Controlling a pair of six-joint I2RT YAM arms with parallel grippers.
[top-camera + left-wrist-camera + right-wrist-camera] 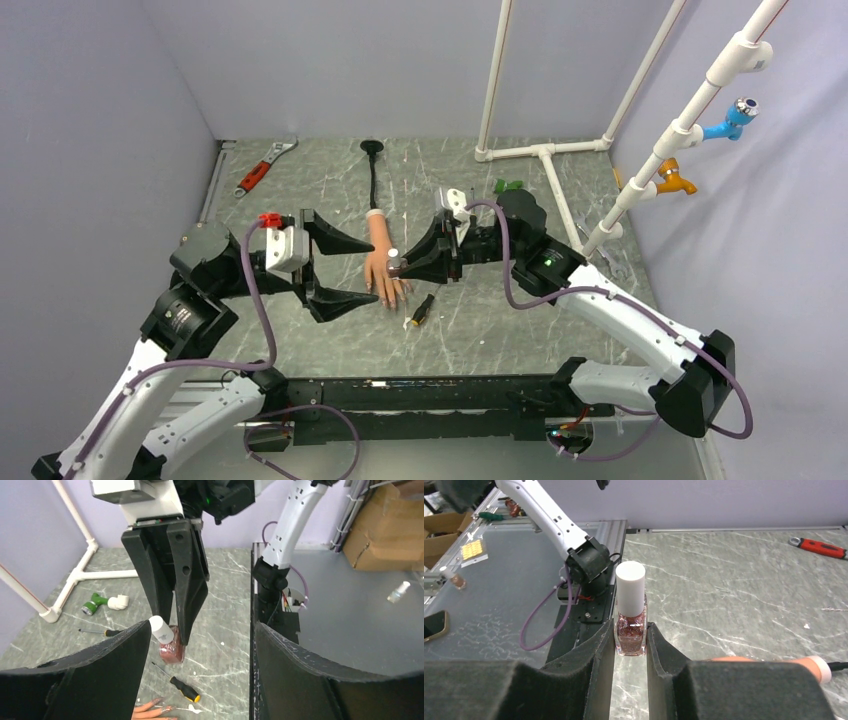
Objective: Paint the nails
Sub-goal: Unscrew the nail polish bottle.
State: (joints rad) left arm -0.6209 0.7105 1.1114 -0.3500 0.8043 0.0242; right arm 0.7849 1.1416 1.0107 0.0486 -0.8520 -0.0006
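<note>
Nails (160, 701) barely show at left wrist view's bottom edge.

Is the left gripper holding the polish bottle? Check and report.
No, the left gripper stands open and empty, while the right gripper pinches the bottle.

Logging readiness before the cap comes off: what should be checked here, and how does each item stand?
1. Right gripper shut on bottle: ok.
2. Cap on: ok.
3. Left gripper open: ok.
4. Cap centred between left fingers: not ok, it sits near one finger.
5. Nails unpainted: cannot tell.
6. Screwdriver away from hand: not ok, close beside it.
</note>
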